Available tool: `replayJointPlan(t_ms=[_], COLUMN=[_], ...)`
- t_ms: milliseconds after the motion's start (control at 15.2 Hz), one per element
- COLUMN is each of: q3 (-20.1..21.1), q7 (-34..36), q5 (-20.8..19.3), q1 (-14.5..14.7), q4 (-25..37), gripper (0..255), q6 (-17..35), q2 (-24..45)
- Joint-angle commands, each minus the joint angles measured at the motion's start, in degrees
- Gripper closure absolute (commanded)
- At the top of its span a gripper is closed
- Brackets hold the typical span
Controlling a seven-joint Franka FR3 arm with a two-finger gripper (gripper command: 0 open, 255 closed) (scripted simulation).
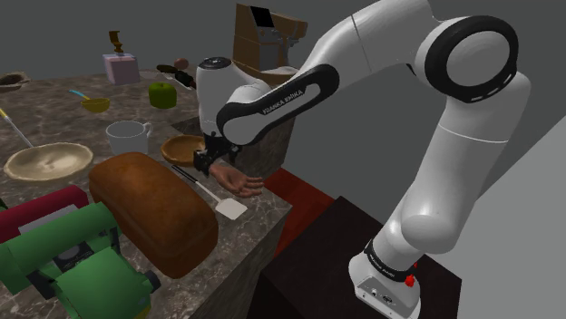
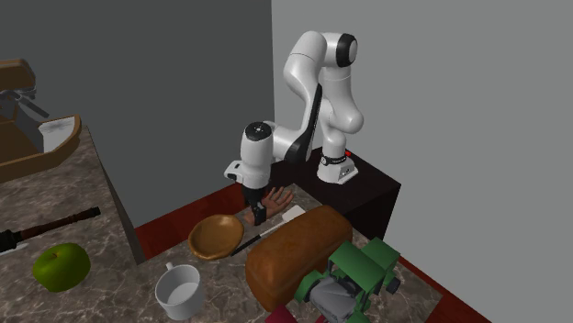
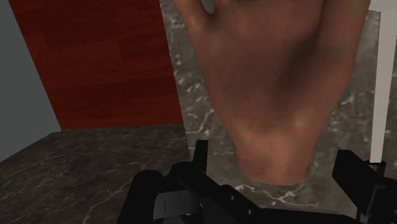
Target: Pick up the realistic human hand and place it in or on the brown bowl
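Gripper (image 3: 273, 151): my fingers are spread and clasp nothing. The human hand (image 3: 273, 76) lies flat on the marble counter (image 3: 95, 172). Its wrist end sits between my fingers with gaps on both sides, and the rest stretches away from the gripper. Brown bowl (image 1: 181, 147) is just beside the gripper. Bread loaf (image 1: 154, 210) is a little farther out. White mug (image 1: 127, 136) is farther still from the gripper.

The counter (image 1: 54, 109) is veined grey-brown stone with a slight sheen. The brown bowl (image 2: 219, 236) looks like smooth wood. The human hand (image 3: 273, 83) is matt and skin-like. The arm (image 1: 453, 163) has a glossy white shell.
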Motion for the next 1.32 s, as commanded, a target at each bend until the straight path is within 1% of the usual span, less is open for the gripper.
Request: replayJointPlan(t_ms=[0,594,660,1254], q3=[-0.27,-0.35,-0.35,-0.35], q7=[0.44,0.57,0.57,0.57], q5=[-0.74,-0.95,-0.95,-0.95], q1=[0.02,0.03,0.03,0.03], q4=[-0.10,-0.21,-0.21,-0.20], gripper=[0,0,255,255], q6=[1.17,1.53,1.53,1.53], q2=[1.15,1.43,1.43,1.44])
